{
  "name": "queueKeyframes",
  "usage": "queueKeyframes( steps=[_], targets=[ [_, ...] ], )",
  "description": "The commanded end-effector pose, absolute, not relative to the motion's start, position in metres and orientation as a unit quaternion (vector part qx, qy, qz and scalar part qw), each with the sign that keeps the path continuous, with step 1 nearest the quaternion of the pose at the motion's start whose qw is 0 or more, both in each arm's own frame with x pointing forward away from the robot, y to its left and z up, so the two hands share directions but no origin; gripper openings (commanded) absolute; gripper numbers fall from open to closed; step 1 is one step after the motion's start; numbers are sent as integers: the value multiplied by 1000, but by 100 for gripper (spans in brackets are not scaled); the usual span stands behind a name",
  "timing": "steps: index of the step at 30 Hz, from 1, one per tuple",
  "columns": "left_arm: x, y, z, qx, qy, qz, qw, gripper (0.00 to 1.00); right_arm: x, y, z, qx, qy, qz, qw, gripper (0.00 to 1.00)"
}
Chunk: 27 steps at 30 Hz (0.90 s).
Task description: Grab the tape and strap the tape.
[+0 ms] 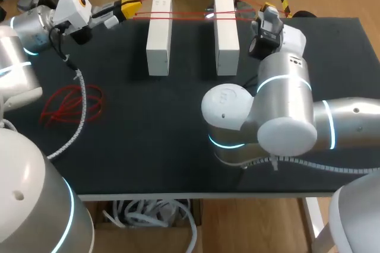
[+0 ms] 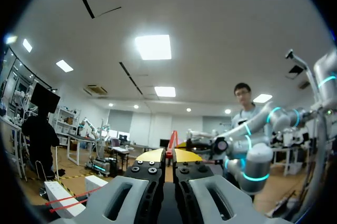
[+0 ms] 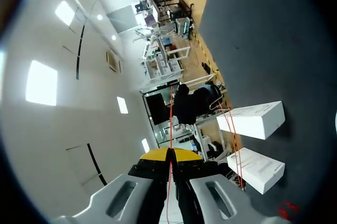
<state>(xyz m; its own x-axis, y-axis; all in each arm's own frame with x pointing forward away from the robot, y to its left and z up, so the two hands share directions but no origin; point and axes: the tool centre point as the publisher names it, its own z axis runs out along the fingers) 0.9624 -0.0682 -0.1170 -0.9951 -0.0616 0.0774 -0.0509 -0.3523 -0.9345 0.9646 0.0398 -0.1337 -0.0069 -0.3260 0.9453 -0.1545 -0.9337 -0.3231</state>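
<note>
Left wrist view | tape (image 2: 172,140) mostly hidden (pinched in left tool (image 2: 168,156))

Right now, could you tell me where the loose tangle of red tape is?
In the head view, the loose red tape tangle lies on the left side of the black table, left of the left white box.

Head view looks down from behind; both wrist views face outward, sharing the white boxes (image 1: 159,39) (image 2: 62,199) (image 3: 257,120).

Red tape (image 1: 191,13) taut across two white boxes (image 1: 159,33)
</note>
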Motion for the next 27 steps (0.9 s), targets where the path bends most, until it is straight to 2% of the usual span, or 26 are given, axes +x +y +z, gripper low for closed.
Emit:
queueKeyframes(
  steps=[1, 8, 27],
  targets=[
    [967, -68, -98, -25, 650, -760, -21, 0, 965, 39, -131, -704, 170, -687, 62, 0],
    [960, -72, -86, 0, 739, -673, -27, 0, 965, 39, -131, -704, 170, -687, 62, 0],
    [948, -77, -67, -10, 892, -451, 6, 0, 965, 39, -131, -704, 170, -687, 62, 0]
  ],
)
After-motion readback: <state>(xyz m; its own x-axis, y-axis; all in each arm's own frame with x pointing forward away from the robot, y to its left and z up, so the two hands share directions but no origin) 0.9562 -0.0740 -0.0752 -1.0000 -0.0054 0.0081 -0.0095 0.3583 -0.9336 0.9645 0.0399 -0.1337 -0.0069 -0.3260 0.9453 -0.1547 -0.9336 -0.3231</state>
